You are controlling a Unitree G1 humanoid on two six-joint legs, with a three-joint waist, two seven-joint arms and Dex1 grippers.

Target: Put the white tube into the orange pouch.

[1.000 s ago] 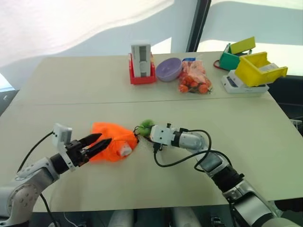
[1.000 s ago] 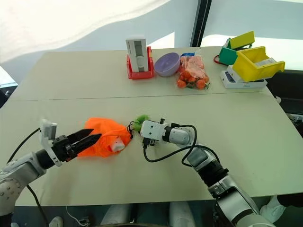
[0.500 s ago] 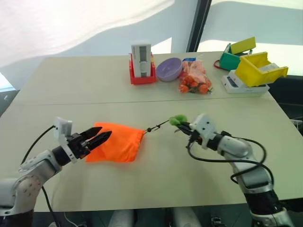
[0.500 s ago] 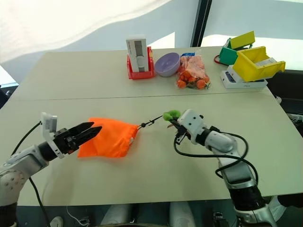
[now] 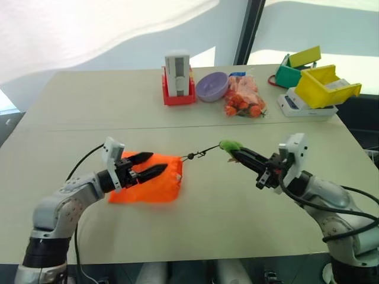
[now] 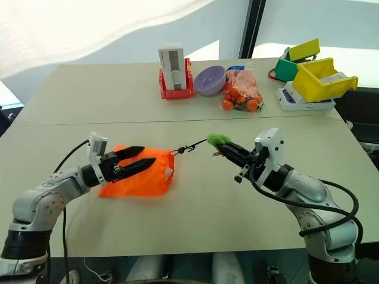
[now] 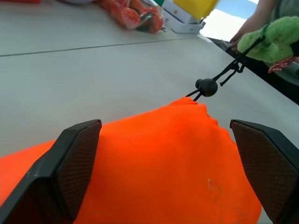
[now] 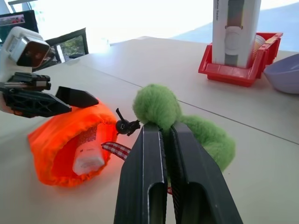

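Head view: the left arm reaches in from the lower left, forearm angled up toward mid-frame, and the left gripper [image 5: 148, 165] points level to the right, jaws spread wide with nothing between them, poised right over the pouch [image 5: 155, 184]. The pouch lies flat on the table [image 5: 195, 213] at centre-left, its mouth facing right. From that mouth a black cord [image 5: 204, 152] runs taut up to the green toggle [image 5: 230, 144] just right of centre. The right arm bends in from the lower right, and the right gripper [image 5: 237, 155] points level to the left, fingers pressed together on the toggle, holding it clear of the table.

Left wrist view: two black fingers [image 7: 74, 158] stand far apart at the lower corners, the orange pouch filling the space between them without being pinched. A black cord bead [image 7: 206, 87] sits at the pouch's bunched mouth, with the toggle at upper right.

Right wrist view: the two fingers [image 8: 145, 172] rise side by side from the bottom, clamped on the fuzzy toggle at centre. At lower left the pouch mouth gapes toward the camera, and the tube [image 8: 88, 158] lies inside it, its white end showing. The left gripper hangs at far left above the pouch.
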